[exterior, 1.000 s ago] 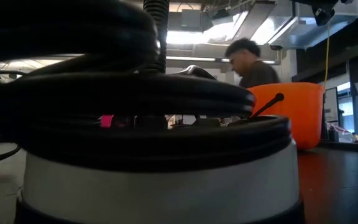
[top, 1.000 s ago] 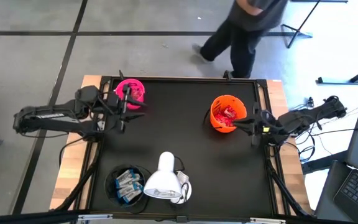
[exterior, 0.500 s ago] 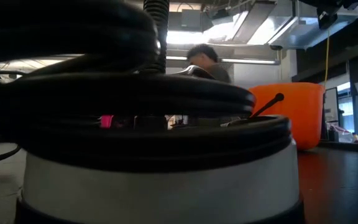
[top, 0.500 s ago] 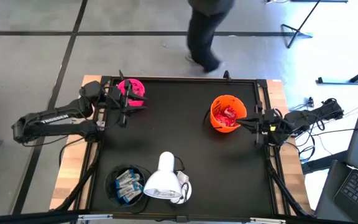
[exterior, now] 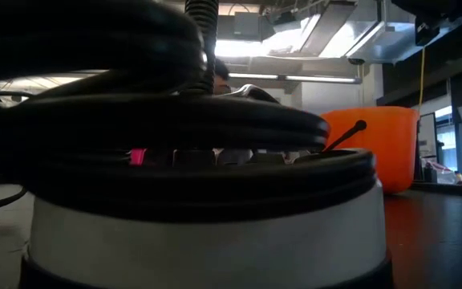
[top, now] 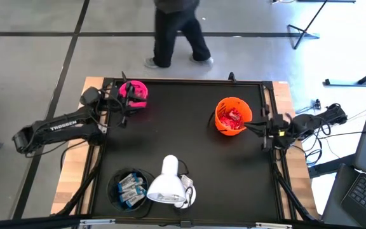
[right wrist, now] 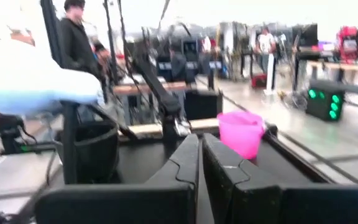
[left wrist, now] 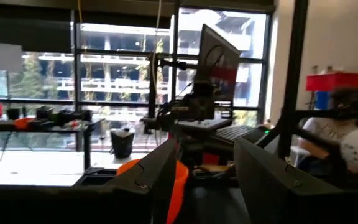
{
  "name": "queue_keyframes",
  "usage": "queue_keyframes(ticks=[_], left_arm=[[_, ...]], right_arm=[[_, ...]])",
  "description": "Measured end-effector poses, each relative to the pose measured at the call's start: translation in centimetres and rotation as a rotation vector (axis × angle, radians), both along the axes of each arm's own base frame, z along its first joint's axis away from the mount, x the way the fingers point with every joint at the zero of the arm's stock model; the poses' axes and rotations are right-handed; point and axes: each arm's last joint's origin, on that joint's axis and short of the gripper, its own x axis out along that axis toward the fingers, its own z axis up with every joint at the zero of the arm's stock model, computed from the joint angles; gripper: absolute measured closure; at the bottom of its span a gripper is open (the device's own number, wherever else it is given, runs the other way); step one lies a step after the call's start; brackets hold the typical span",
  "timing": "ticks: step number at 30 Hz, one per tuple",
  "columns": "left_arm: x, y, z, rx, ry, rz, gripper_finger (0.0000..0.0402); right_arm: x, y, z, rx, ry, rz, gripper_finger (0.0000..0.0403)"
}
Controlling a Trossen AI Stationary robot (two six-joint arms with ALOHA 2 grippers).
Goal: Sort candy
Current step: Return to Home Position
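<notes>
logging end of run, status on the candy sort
Left gripper open by pink cup, right gripper shut beside orange cup. Red candy in orange cup, white-and-blue bars in black cup. Lamp head beside black cup; person beyond far edge.

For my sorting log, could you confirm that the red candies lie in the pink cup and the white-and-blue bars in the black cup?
Not quite: the high view shows the red candies in the orange cup, not the pink cup. The white-and-blue bars are indeed in the black cup.

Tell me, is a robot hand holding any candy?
Nothing is held. The left hand is open and empty; the right hand is shut on nothing.
</notes>
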Motion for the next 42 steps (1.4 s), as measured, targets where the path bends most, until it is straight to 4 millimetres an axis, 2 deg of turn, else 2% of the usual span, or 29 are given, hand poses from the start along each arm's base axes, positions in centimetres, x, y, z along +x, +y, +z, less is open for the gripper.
queue_keyframes(ticks=[4, 10, 16, 24, 34, 42], left_arm=[[-0.2, 0.0, -0.6, -0.02, -0.007, -0.015, 0.0251], [-0.4, 0.3, -0.6, 0.022, -0.004, -0.001, 0.0251], [-0.8, 1.0, -0.7, -0.012, 0.012, 0.011, 0.0251], [-0.5, 1.4, -1.1, -0.003, 0.033, 0.031, 0.0251], [0.9, 1.9, -2.8, -0.03, 0.072, 0.002, 0.0251], [-0.1, 1.2, -5.5, -0.049, -0.043, 0.019, 0.0251]], right_arm=[[-0.6, -0.2, -0.7, -0.009, -0.079, 0.012, 0.0384], [-1.2, -0.4, -1.8, -0.018, -0.124, 0.034, 0.0384], [-2.0, -0.7, -2.5, -0.038, -0.169, 0.05, 0.0384], [-1.6, -0.5, -3.8, -0.076, -0.134, 0.039, 0.0384], [-0.9, -0.3, -5.8, -0.083, -0.094, 0.019, 0.0384], [-0.8, -0.3, -6.0, -0.056, -0.086, 0.0, 0.0384]])
